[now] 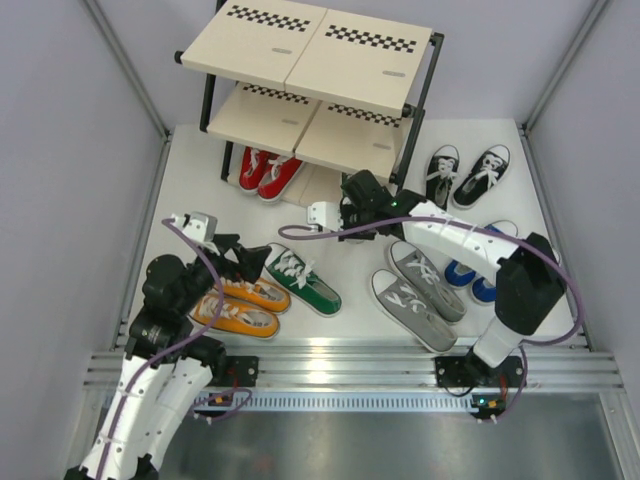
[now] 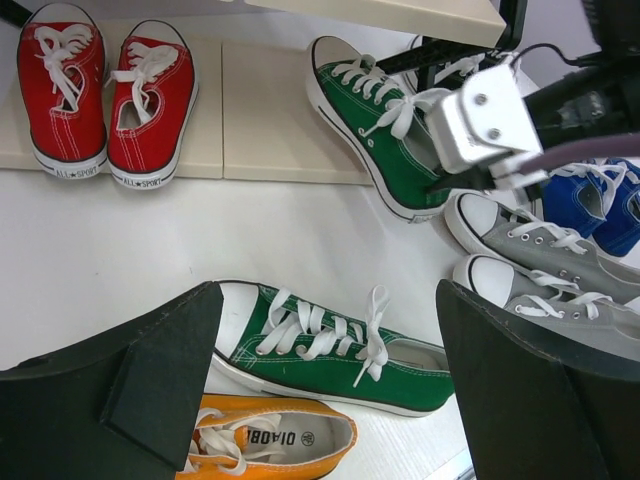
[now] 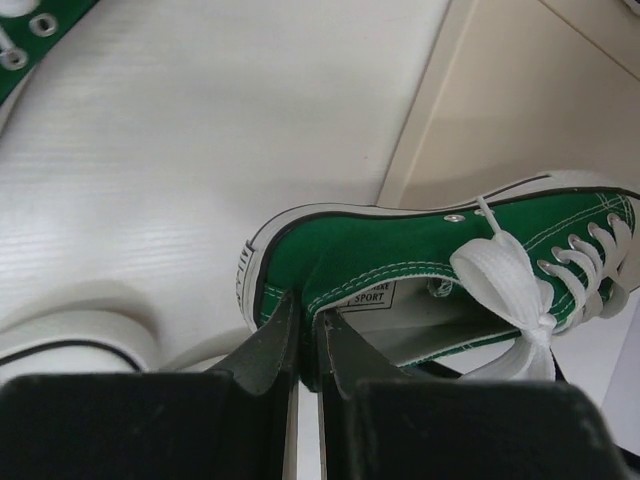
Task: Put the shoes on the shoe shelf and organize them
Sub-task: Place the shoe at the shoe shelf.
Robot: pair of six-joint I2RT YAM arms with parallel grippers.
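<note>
The shoe shelf [image 1: 310,45] stands at the back, with a red pair [image 1: 265,172] on its lowest panel [image 2: 270,110]. My right gripper [image 3: 305,320] is shut on the heel wall of a green shoe [image 3: 400,250], which hangs tilted at the front edge of that panel [image 3: 520,120]. Seen from the left wrist, this shoe [image 2: 385,140] points toward the shelf. The other green shoe [image 1: 300,280] lies on the table. My left gripper [image 2: 325,300] hovers open over it [image 2: 330,350], beside the orange pair [image 1: 240,305].
A grey pair [image 1: 420,290] lies under the right arm, and a blue pair [image 1: 480,278] is partly hidden behind it. A black pair [image 1: 470,175] sits right of the shelf. Grey walls close in the table on three sides.
</note>
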